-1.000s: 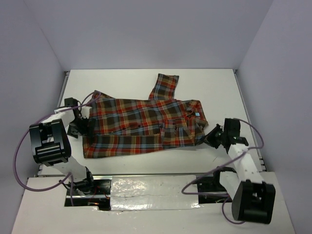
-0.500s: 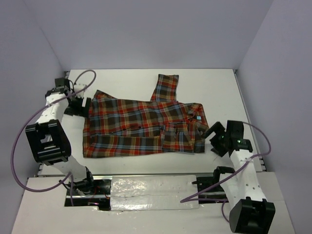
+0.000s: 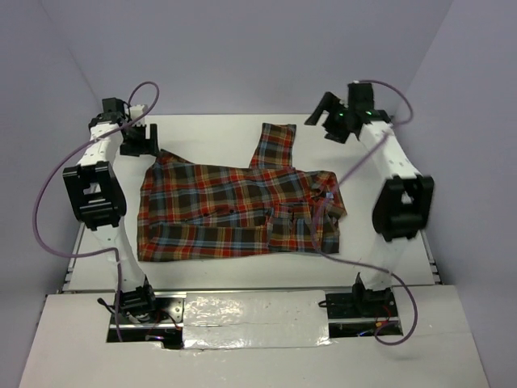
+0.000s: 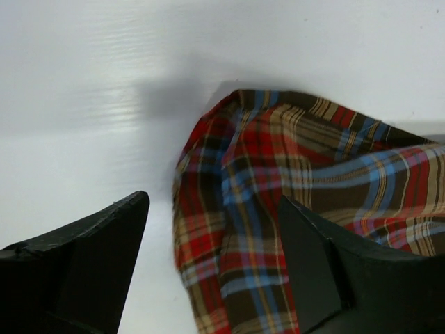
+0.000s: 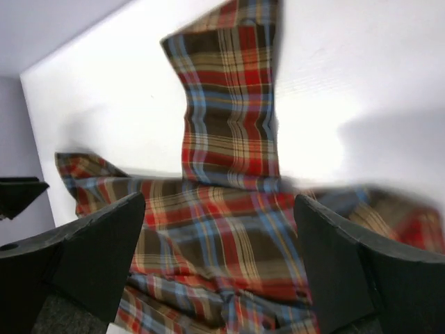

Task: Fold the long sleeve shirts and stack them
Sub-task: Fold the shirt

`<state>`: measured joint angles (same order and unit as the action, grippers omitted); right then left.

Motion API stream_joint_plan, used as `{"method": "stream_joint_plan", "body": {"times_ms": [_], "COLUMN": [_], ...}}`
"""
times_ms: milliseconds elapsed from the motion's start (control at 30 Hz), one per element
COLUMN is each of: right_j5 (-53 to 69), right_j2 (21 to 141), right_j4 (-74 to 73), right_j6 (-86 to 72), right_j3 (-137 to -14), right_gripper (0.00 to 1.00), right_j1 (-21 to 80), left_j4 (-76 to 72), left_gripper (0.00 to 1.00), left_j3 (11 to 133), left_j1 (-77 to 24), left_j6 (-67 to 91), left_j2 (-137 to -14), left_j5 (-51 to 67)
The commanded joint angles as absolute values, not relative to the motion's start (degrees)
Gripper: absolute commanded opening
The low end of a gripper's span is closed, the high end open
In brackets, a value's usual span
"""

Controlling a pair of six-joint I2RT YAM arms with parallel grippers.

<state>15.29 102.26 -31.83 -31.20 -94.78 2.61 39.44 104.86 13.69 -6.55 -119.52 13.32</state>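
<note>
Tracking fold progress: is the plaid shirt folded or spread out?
Mostly spread: the plaid shirt lies flat at full length on the table, one sleeve sticking out toward the far edge.

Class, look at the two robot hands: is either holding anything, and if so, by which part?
Nothing is held. The left hand and right hand are both open, and the plaid shirt lies on the table untouched.

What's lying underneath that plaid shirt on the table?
Only the white table shows around the plaid shirt, which lies spread flat on it. One sleeve sticks out toward the far wall; the other is out of sight. Whatever the cloth covers cannot be seen.
</note>
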Motion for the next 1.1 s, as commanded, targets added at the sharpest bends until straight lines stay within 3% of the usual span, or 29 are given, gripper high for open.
{"method": "stream_joint_plan", "body": {"times_ms": [0,200,567,667,733,767,833,900,933,1067], "right_j5": [19.9,24.0,24.3,24.1,24.2,24.0,23.7,23.1,23.0,23.8], "right_j2": [119.8,144.4,152.0,152.5,153.2,153.5,153.9,153.4,152.6,149.6], "right_j4": [-33.6,-36.3,-24.1,-20.0,-15.5,-14.6,-12.3,-9.5,-8.5,-4.7], "right_j6": [-32.2,-39.0,-45.0,-47.5,-50.2,-50.7,-51.5,-51.9,-52.2,-54.1], "right_j3": [-107.7,-133.7,-130.6,-129.9,-130.4,-131.1,-132.4,-131.9,-131.1,-129.9], "right_gripper": [0.94,0.88,0.79,0.66,0.45,0.32,0.2,0.04,0.0,0.0], "right_j1": [5.0,5.5,8.0,8.3,8.2,8.2,8.1,7.9,7.8,6.9], "left_j4": [36.0,32.6,30.6,30.3,29.4,29.0,28.0,27.6,27.5,28.1], "left_gripper": [0.86,0.83,0.81,0.8,0.78,0.74,0.68,0.53,0.49,0.0], "left_j3": [108.8,109.4,107.3,106.7,106.2,105.8,105.5,105.6,105.9,108.8], "left_j1": [13.1,12.3,11.8,11.8,11.8,11.7,11.5,11.3,11.1,11.0], "left_j6": [-2.3,-1.0,1.8,2.2,2.5,2.5,2.5,2.4,2.4,3.8], "left_j2": [-122.7,-126.6,-129.0,-128.3,-127.9,-127.9,-128.5,-129.5,-130.9,-133.1], "left_j5": [16.6,21.6,23.5,24.3,24.6,24.7,23.7,22.3,22.2,21.4]}}
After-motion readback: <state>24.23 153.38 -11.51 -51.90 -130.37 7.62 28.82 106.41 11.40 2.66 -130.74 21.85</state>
